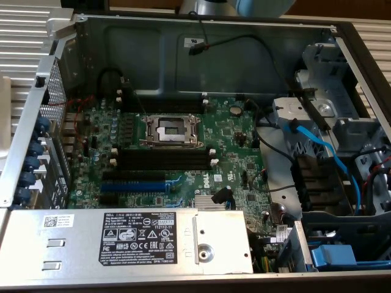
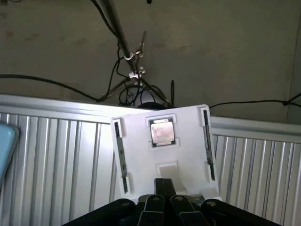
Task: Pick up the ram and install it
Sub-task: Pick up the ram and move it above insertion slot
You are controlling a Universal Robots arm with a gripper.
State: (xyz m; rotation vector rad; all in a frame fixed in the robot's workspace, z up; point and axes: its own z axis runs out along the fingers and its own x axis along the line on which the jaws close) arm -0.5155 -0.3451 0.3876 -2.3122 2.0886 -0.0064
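We see a green motherboard [image 1: 232, 137] with black slots [image 1: 162, 160] and one blue slot [image 1: 133, 186], a blue cable [image 1: 327, 152], a white tray [image 2: 141, 160], a ribbed silver tabletop [image 2: 56, 160] and a black pincer [image 2: 164, 183].

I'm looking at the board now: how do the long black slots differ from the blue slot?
The black slots lie as a set side by side right next to the socket; the blue slot is a single one, farther from it. The black slots carry white end clips; the blue slot shows none. The black slots look longer than the blue slot. Both run the same way across the board and look empty.
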